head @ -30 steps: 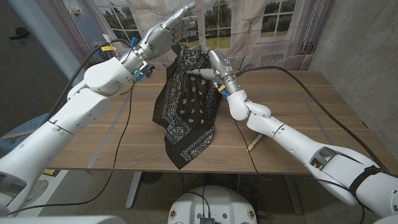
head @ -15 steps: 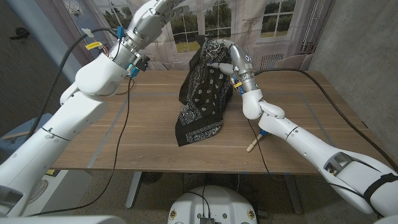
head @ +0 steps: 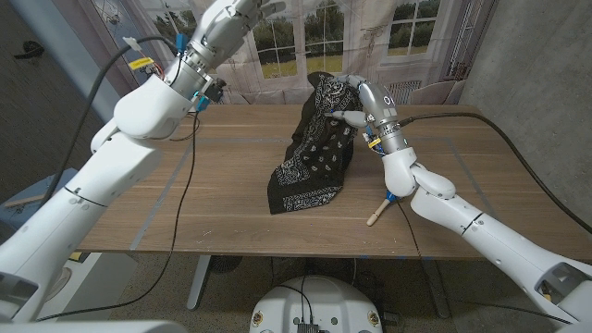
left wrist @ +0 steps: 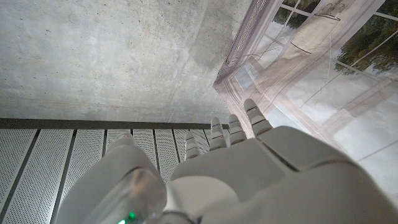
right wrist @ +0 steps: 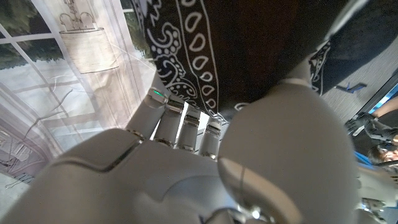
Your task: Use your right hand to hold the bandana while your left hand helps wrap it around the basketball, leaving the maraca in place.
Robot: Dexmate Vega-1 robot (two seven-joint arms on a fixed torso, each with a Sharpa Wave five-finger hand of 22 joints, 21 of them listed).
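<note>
Painted windows on a backdrop stand behind our wooden counter (head: pixel 231 199), with a grey concrete wall to one side. Across the counter's middle we see the black bandana (head: pixel 319 157) with its white paisley print, lifted at its far end and draped down so its lower corner lies spread on the wood. We cannot tell whether the basketball sits under it; the cloth hides whatever is beneath. Our right hand (head: pixel 356 102) grips the raised top of the bandana, fingers closed into the fabric, and the right wrist view shows the cloth (right wrist: pixel 249 56) bunched against those fingers. Our left hand (head: pixel 242 11) is raised high above the counter's far left part, well apart from the cloth, fingers apart and holding nothing. Near the front edge, just beside our right forearm, a wooden handle (head: pixel 376 214) lies on the counter.
</note>
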